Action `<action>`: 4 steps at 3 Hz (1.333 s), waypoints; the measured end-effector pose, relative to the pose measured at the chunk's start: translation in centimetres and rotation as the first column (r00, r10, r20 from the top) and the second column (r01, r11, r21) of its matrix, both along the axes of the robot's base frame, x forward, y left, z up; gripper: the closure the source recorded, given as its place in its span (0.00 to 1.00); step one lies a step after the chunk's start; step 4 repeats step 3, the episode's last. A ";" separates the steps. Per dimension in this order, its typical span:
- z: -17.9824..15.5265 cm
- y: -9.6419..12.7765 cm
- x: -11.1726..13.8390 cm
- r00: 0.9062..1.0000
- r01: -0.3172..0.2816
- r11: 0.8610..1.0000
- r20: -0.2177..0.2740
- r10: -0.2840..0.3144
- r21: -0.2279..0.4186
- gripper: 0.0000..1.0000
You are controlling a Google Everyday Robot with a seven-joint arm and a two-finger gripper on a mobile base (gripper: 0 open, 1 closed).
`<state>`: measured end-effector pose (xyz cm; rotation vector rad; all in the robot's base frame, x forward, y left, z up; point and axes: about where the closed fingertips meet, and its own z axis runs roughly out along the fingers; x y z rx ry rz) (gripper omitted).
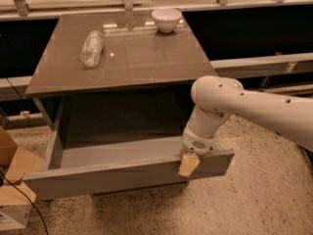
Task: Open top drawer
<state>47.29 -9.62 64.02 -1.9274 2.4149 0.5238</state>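
Drawer first: the top drawer [122,176] stands far out of the grey cabinet [146,58]. Its tall, plain front panel is well forward of the cabinet's top, and its deep grey box is open to view from above. The front panel sits a little askew to the cabinet, its left end lower in view than its right.

The gripper [189,163] is at the upper edge of that front panel, toward the cabinet's right side. Its tan tip hangs down over the outer face of the panel and touches it. I cannot tell whether it is clamped on the panel or only hooked over it. The white arm [254,109] reaches in from the right of the cabinet. Its rounded joint sits just under the cabinet top's front right corner, and the wrist drops from there to the gripper.

On the cabinet's top a white bowl [166,19] stands upright near the back edge, right of the middle. A clear plastic bottle [92,48] lies on its side toward the left of the top, well apart from the bowl.

Left of the cabinet, on the speckled floor [254,204], stand cardboard boxes [12,192], just beside the drawer's left front corner, with a black cable [30,205] running down across them. Behind the cabinet, pale rails [254,62] run across dark panels.
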 end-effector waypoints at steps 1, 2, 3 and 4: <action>0.1 0.0 -0.1 1.000 0.000 1.000 0.000 0.000 0.000 0.57; -0.2 -0.1 -1.6 0.999 0.026 1.000 -0.021 -0.026 -0.002 0.33; 0.6 -0.4 -2.9 0.996 0.083 0.997 -0.022 -0.083 0.000 0.10; 0.6 -0.4 -2.9 0.996 0.083 0.997 -0.022 -0.083 0.000 0.10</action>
